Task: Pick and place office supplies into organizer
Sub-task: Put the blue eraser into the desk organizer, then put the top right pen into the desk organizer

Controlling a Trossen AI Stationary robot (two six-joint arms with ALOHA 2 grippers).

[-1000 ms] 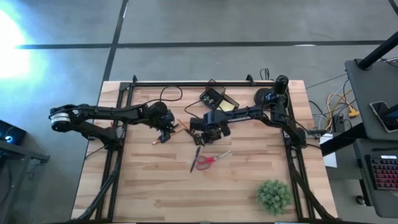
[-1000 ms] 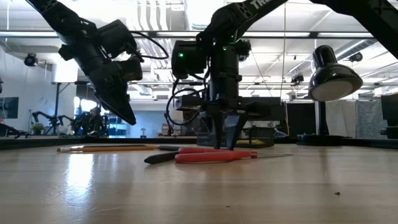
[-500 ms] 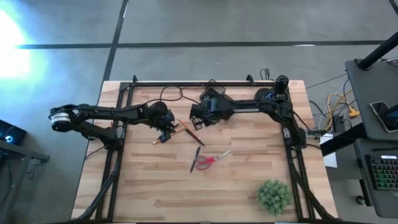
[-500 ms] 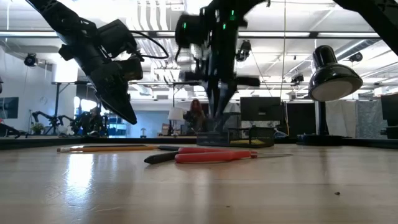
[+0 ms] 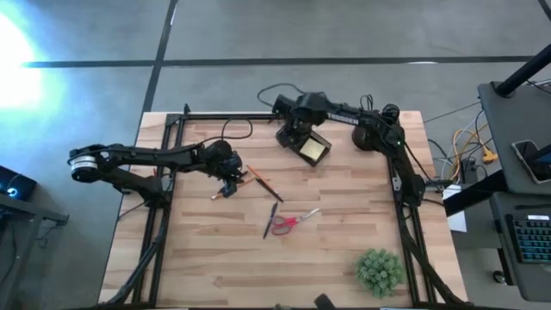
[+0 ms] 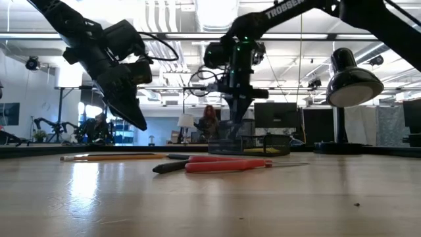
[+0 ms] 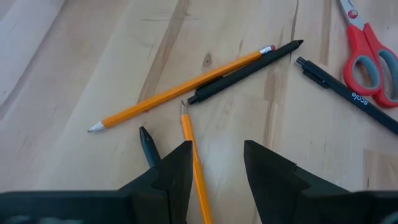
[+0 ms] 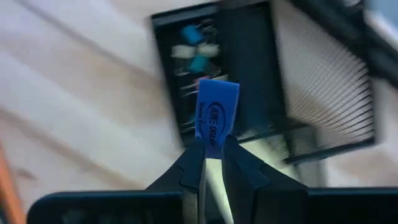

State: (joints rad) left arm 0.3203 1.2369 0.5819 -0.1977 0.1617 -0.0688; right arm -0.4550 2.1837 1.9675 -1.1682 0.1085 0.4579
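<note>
Nearest the front edge of the worktop (image 5: 215,275), toward its right corner, stands a green plant (image 5: 379,270), with bare wood to its left. Toward the middle lie red-handled scissors (image 5: 288,222) and a black pen (image 5: 270,220) just beside them. Farther back, the left gripper (image 5: 227,185) hovers part-open and empty over a pencil (image 7: 198,168), near another pencil (image 7: 180,90) and pen (image 7: 245,73). At the back edge, the right gripper (image 8: 212,155) pinches a small blue eraser (image 8: 216,116) above the black organizer (image 5: 308,145), whose yellow pad (image 5: 313,151) shows.
</note>
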